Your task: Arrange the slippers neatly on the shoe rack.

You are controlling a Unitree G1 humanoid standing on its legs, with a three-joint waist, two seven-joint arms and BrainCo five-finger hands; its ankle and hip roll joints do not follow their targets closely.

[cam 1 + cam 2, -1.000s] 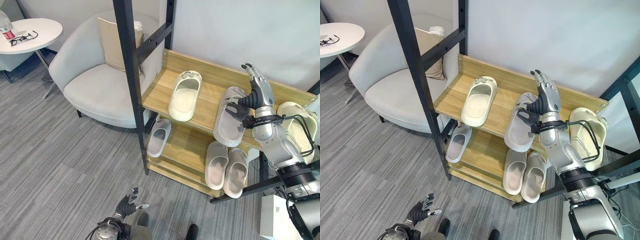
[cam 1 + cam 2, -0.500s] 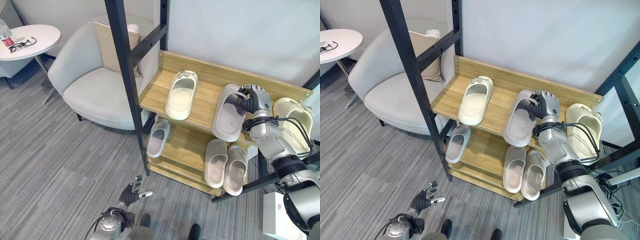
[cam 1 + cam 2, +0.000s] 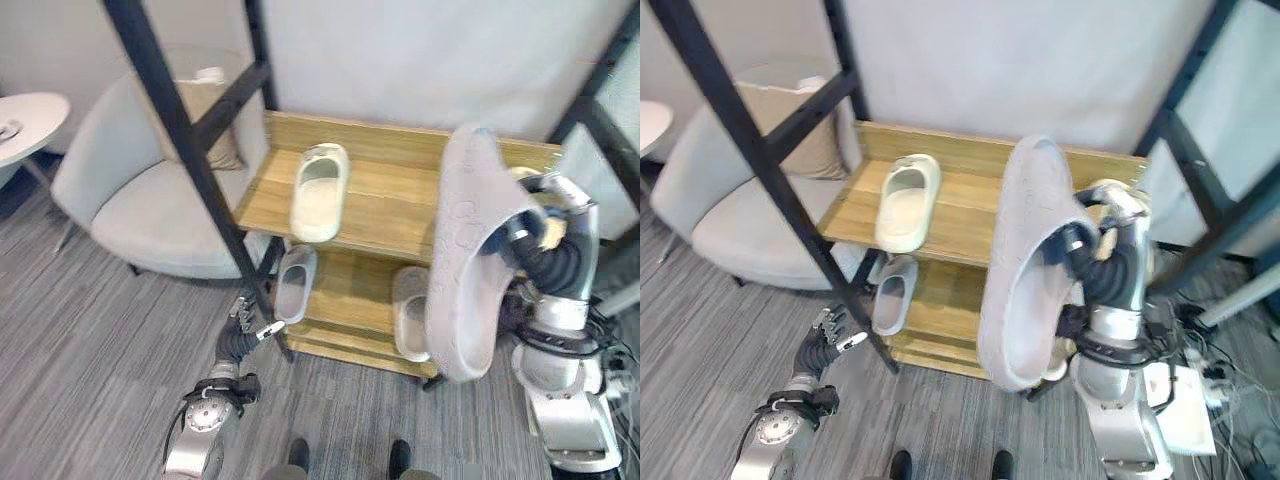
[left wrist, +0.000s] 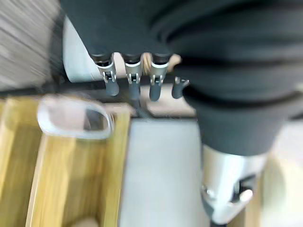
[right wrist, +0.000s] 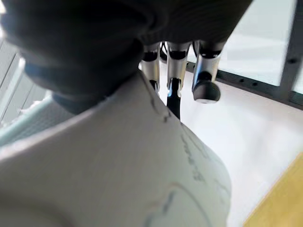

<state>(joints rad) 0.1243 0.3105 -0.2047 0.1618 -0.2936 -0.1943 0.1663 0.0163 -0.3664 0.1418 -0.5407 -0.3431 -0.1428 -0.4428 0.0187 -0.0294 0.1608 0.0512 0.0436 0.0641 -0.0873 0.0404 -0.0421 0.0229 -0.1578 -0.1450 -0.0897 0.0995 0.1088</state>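
My right hand (image 3: 548, 258) is shut on a large grey slipper (image 3: 468, 250), its fingers (image 5: 176, 70) hooked into the slipper's opening. The slipper hangs upright in front of the wooden shoe rack (image 3: 385, 205), sole away from me, clear of the shelves. A cream slipper (image 3: 320, 192) lies on the top shelf's left half. On the lower shelf lies a grey slipper (image 3: 293, 285) at the left, and another (image 3: 407, 312) is partly hidden behind the held one. My left hand (image 3: 245, 335) is open, low by the rack's front left post, with its fingers (image 4: 132, 81) holding nothing.
A black slanted post (image 3: 175, 140) crosses in front of the rack's left end. A grey armchair (image 3: 125, 200) with a cushion (image 3: 205, 115) stands to the left, and a round white table (image 3: 25, 125) beyond it. Black frame bars (image 3: 600, 105) rise at the right.
My right hand has lifted the grey slipper off the top shelf and brought it up toward me. The camera has shifted, and my left hand has risen near the rack's post.
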